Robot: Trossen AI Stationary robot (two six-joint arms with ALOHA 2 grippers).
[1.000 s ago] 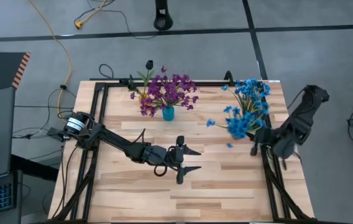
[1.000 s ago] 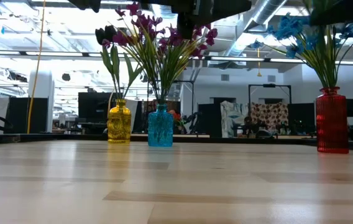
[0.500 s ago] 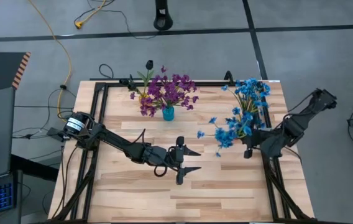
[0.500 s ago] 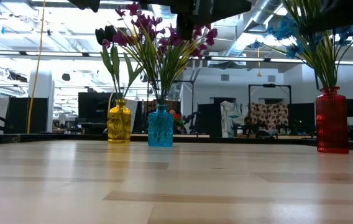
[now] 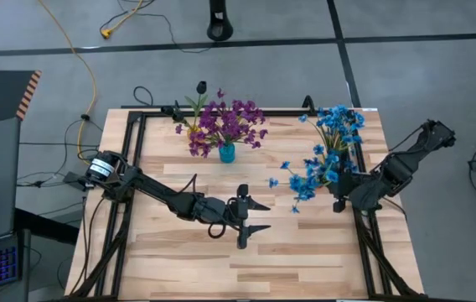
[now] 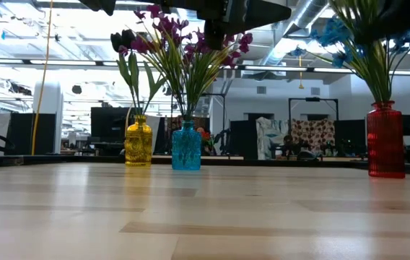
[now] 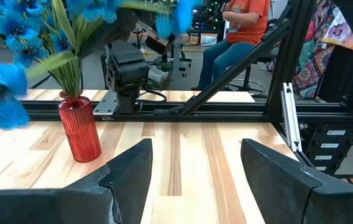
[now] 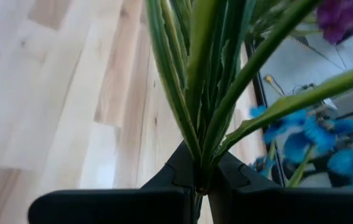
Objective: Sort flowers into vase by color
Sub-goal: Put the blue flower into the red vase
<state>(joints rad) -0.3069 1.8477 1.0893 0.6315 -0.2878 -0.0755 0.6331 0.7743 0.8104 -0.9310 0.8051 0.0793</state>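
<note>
Nearest, in the middle of the wooden table (image 5: pixel 305 252), the left gripper (image 5: pixel 255 216) with both fingers spread wide apart, holding nothing, hanging above bare boards (seen from its own wrist camera as two dark fingers (image 7: pixel 127 180) with empty table between them). A little farther and toward the right edge, the right gripper (image 5: pixel 336 200) closed tight on the green stems of a blue flower sprig (image 5: pixel 305 178), held up in the air and tilted toward the table middle; from the right wrist, stems (image 8: pixel 201 93) pinched where the two fingers meet. Just behind this, near the right back corner, a red vase (image 6: pixel 386 139) standing upright with a bunch of blue flowers (image 5: pixel 338 127) in it. At the back edge, left of centre, a blue vase (image 6: pixel 186 146) holding purple flowers (image 5: pixel 230 124), and just beside it, on its left, a yellow vase (image 6: pixel 138 141) with two dark, almost black blossoms (image 5: pixel 202 86) on green stems. Beyond the table, a seated person (image 7: pixel 235 31) in an orange top (partly hidden by the frame bars).
</note>
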